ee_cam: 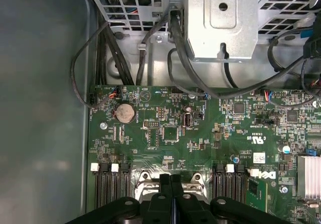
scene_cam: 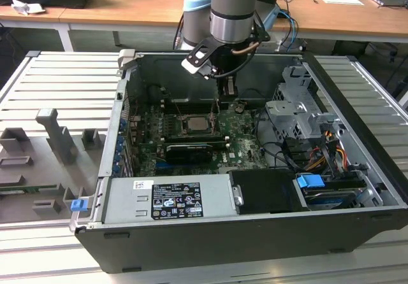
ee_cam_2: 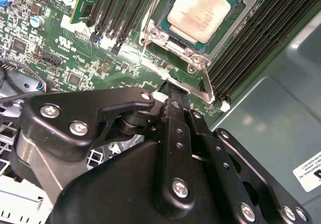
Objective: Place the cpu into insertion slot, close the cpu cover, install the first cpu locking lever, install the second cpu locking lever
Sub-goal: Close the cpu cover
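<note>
Seated in its socket on the motherboard [ee_cam_2: 75, 48], the cpu [ee_cam_2: 200, 14] appears to have the cpu cover [ee_cam_2: 150, 32] lowered around it. The gripper [ee_cam_2: 171, 87], jaws pressed together, meets a locking lever [ee_cam_2: 207, 86] beside the socket. The levers look unlatched.

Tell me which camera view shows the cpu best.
The second wrist view: the cpu lies close up, its pale face seated in the socket. The exterior view gives the cpu as a small distant square. In the first wrist view the gripper stands in front of the socket.
</note>
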You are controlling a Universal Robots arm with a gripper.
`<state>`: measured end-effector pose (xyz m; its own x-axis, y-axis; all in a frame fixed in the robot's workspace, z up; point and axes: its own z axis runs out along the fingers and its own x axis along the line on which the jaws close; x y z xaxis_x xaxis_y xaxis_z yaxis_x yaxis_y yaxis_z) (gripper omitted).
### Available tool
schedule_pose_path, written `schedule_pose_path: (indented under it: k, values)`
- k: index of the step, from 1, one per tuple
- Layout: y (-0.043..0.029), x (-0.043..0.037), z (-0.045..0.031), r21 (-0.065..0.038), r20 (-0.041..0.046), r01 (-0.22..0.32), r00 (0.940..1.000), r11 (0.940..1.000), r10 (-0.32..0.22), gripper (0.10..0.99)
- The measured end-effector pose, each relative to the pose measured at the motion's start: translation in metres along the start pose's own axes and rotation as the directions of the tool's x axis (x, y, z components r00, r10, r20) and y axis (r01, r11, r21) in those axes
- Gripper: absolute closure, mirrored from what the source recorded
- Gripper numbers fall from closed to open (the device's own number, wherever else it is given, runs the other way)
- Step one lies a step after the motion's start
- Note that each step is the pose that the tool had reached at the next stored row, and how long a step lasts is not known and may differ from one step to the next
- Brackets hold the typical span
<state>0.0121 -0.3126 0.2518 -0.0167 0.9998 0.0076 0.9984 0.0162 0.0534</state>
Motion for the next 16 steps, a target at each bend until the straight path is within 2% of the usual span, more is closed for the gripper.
schedule_pose_path:
  k: [12,16]
  values:
    - [-0.0125,0.0002,-0.0004,0.000,0.0000,0.000,1.0000,1.0000,0.000,0.980]
    - [-0.0230,0.0005,0.0093,0.000,-0.0002,0.003,1.0000,1.0000,-0.003,0.980]
